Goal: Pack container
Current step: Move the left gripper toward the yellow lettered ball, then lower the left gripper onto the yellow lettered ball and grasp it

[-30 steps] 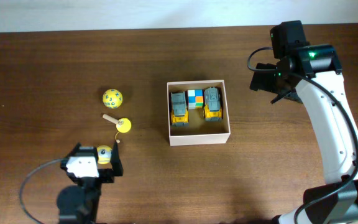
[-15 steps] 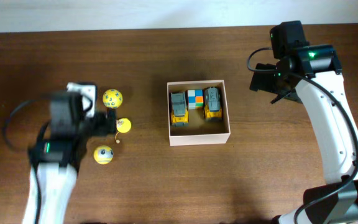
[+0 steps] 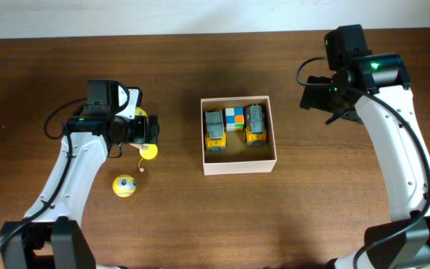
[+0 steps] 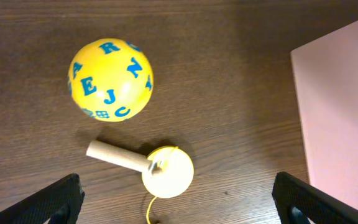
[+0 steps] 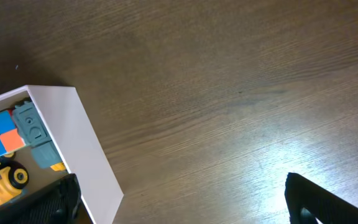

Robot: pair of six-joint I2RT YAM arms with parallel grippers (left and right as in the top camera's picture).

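Note:
The container [image 3: 239, 166], a shallow white-walled box, sits mid-table holding two yellow-and-grey trucks [image 3: 215, 131] [image 3: 254, 124] and a coloured cube [image 3: 234, 118]. My left gripper [image 3: 149, 131] hovers open, left of the box, over a yellow lettered ball [image 4: 110, 79] and a yellow disc on a wooden peg [image 4: 166, 173]. Nothing lies between the left gripper's [image 4: 179, 205] fingers. A second yellow ball [image 3: 124, 185] lies nearer the front. My right gripper [image 3: 321, 104] hangs open and empty to the right of the box, whose white wall [image 5: 73, 143] shows in the right wrist view.
The brown wooden table runs to a pale strip [image 3: 125, 15] along the far side. The container's pale outer wall [image 4: 340, 118] fills the right of the left wrist view. A thin yellow string [image 4: 149, 208] trails from the disc toy.
My left arm swung from the front of the table, by the lower yellow ball, up to the lettered ball and the disc toy. The toys and the right arm stayed put.

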